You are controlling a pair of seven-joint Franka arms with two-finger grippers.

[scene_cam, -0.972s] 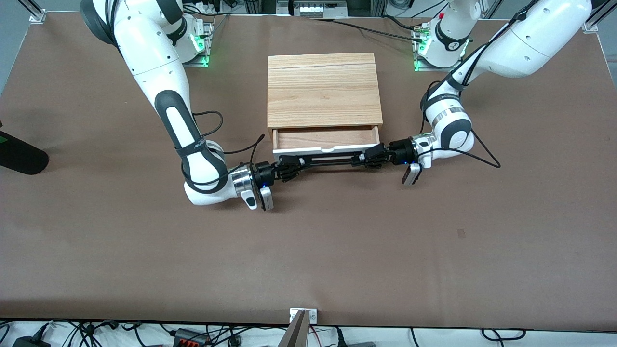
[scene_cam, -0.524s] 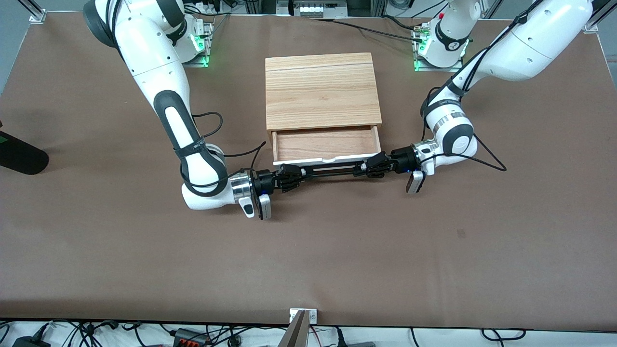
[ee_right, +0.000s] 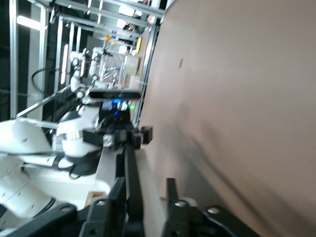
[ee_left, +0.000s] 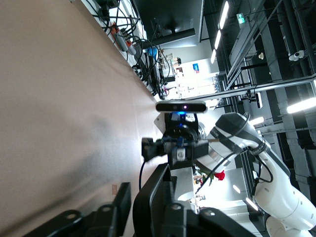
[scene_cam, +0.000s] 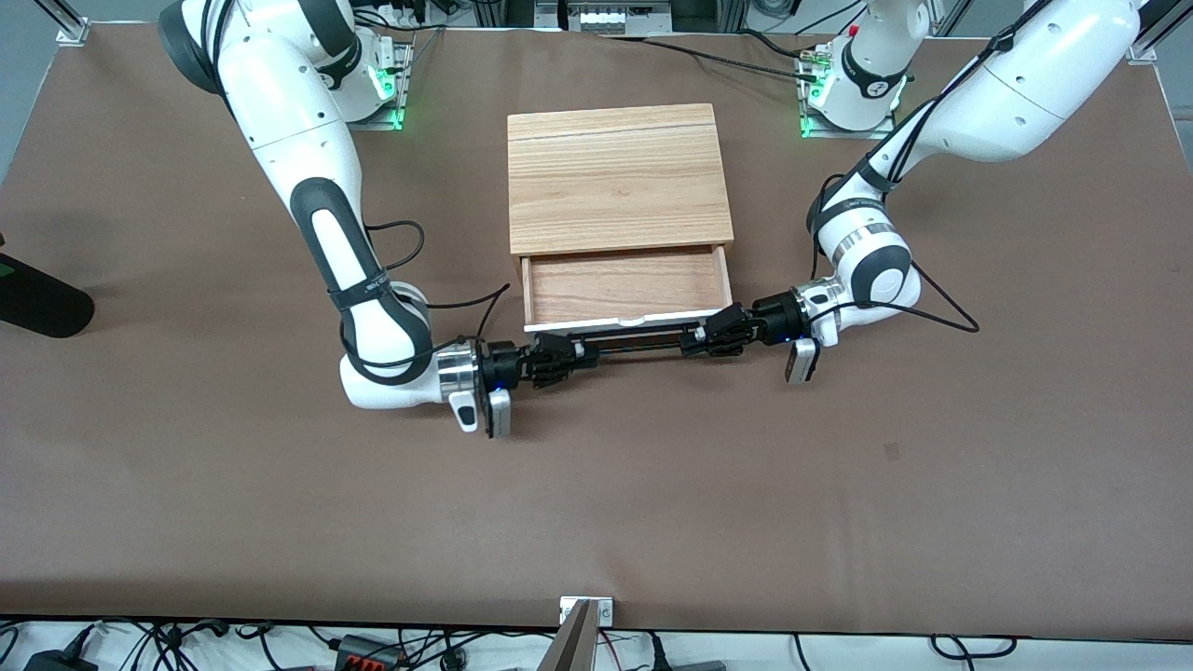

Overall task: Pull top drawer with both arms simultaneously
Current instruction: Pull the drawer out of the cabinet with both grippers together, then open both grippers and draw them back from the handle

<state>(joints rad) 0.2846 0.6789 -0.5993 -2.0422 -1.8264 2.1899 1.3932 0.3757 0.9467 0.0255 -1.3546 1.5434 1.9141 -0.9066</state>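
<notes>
The white-fronted top drawer (scene_cam: 624,296) is standing pulled open, light wood inside showing, both arms seemingly gripping its black bar handle (scene_cam: 638,341).

Even overhead light, blurred wrist views

And here's the brown counter (scene_cam: 186,503) filling the front view, with the light-wood box casing (scene_cam: 619,177) sitting square on it just above centre, toward twelve o'clock, its grained top bare. Over at nine o'clock a rounded black object (scene_cam: 37,303) pokes in from the counter's edge, and out toward four o'clock there's a small dark mark (scene_cam: 892,452) on the brown surface. Down at six o'clock a metal bracket (scene_cam: 586,610) sits on the counter's edge, with a tangle of cables (scene_cam: 186,643) strung along below it.
</notes>
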